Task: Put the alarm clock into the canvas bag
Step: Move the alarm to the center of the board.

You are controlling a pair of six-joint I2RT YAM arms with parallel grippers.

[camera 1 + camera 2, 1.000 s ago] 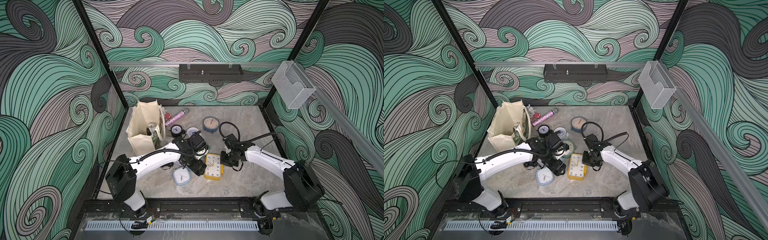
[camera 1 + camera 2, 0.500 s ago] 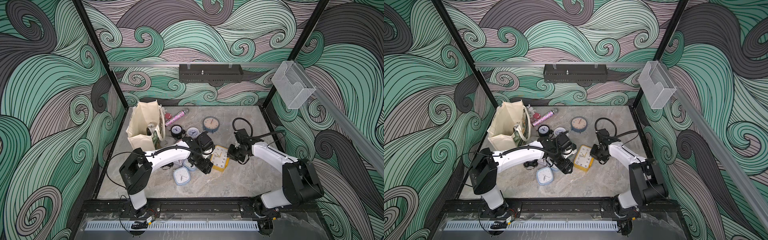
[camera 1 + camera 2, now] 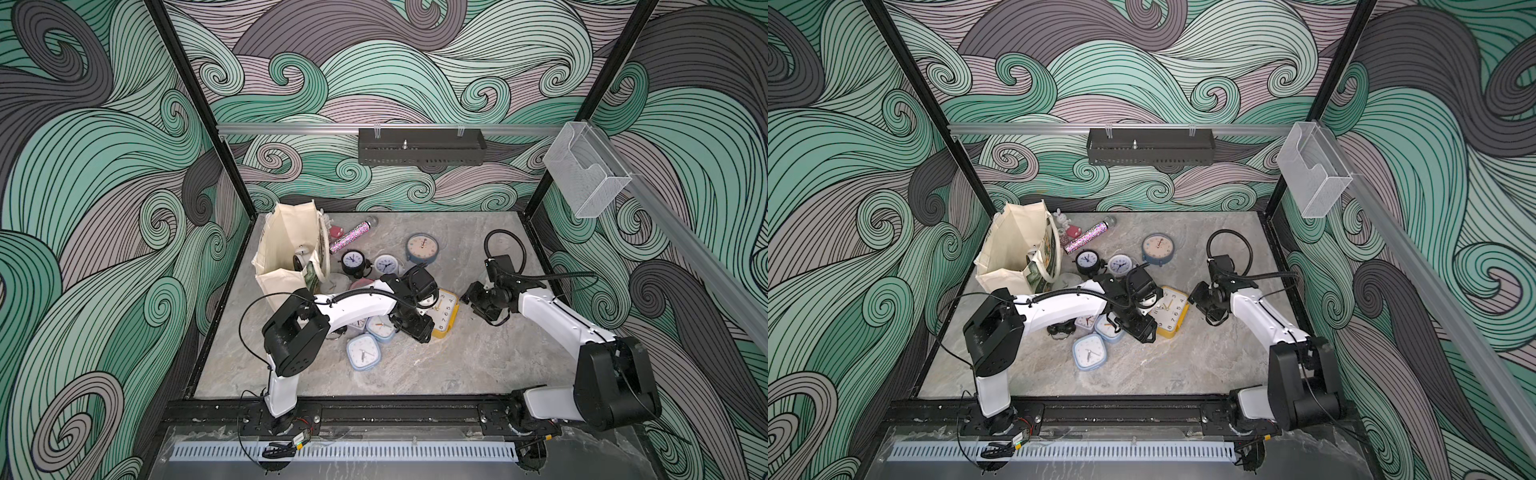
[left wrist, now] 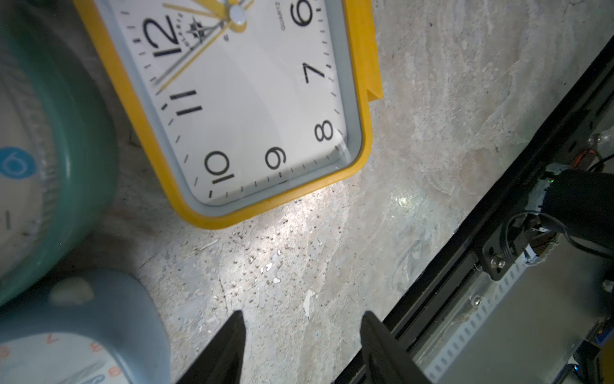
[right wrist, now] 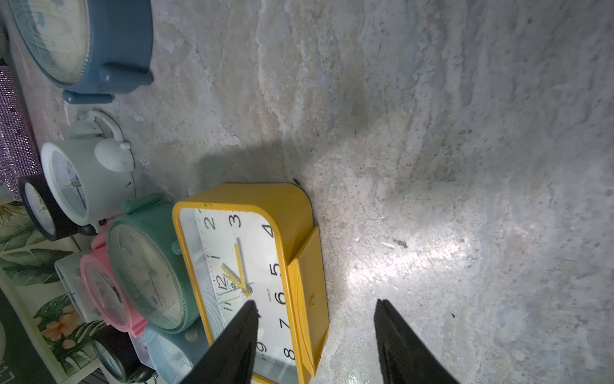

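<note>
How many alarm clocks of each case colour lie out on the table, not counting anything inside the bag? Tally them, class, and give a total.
dark blue clock: 1
black clocks: 2
white clock: 1
teal clock: 1
pink clock: 1
yellow clock: 1
light blue clocks: 2
clear-cased clock, partly hidden: 1
Total: 10

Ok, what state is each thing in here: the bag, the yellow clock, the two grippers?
canvas bag: upright, mouth open.
yellow alarm clock: face up on the table, outside the bag, not gripped.
left gripper: open, nothing between the jaws.
right gripper: open, nothing between the jaws.
</note>
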